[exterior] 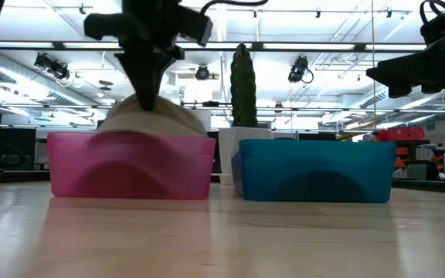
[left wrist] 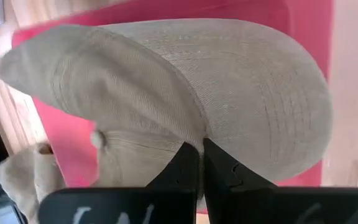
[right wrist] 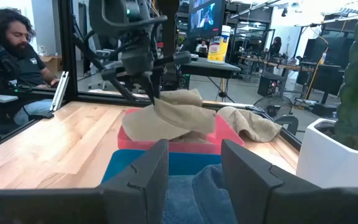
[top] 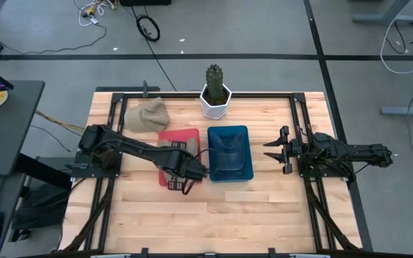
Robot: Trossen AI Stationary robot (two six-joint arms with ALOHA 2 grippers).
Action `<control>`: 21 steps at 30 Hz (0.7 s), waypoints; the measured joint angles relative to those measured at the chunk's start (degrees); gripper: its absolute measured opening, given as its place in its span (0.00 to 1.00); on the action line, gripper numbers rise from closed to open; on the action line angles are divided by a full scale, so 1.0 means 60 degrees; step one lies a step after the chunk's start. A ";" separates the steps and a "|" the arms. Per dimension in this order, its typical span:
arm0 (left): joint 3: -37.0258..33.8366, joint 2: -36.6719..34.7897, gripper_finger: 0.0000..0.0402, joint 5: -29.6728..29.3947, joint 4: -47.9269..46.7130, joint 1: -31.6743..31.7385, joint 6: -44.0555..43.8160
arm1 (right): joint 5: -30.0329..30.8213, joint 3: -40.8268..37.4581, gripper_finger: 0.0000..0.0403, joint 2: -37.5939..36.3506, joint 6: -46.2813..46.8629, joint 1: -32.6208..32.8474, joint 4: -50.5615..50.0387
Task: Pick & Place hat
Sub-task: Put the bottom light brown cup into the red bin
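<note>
A beige cap [left wrist: 229, 81] hangs over the red bin [top: 185, 135], held by my left gripper [left wrist: 201, 149], which is shut on it. In the low view the cap [exterior: 157, 120] bulges above the pink-red bin's rim [exterior: 130, 139] under that gripper [exterior: 147, 96]. A second beige hat [top: 148, 115] lies crumpled on the table behind the red bin. A blue hat [top: 228, 147] lies in the blue bin [top: 211, 154]. My right gripper [top: 274, 149] waits open, to the right of the blue bin. My left gripper pinches the beige cap between its two fingers at the seam where the brim meets the crown [left wrist: 197, 134]. The fingers come from above, pointing down. The cap droops on both sides of them [right wrist: 179, 118], its lower edges reaching the red bin's rim [right wrist: 229, 134].
A cactus in a white pot [top: 216, 97] stands at the far edge behind the two bins. Black rails [top: 113, 122] frame the table's left and right sides. Bare wood lies in front of the bins. A person sits beyond the table's left side [right wrist: 11, 43].
</note>
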 joint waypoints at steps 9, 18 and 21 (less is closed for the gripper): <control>-0.0932 0.0000 0.02 0.0035 0.1196 -0.0005 0.0052 | 0.0000 0.0000 0.38 0.0000 0.0000 0.0000 0.0007; -0.1682 0.0000 0.07 0.0001 0.1616 0.0073 0.0226 | 0.0000 0.0000 0.38 0.0000 0.0003 0.0000 0.0007; -0.1710 0.0000 0.10 0.0003 0.1557 0.0087 0.0226 | 0.0000 0.0000 0.38 0.0000 0.0000 -0.0004 0.0007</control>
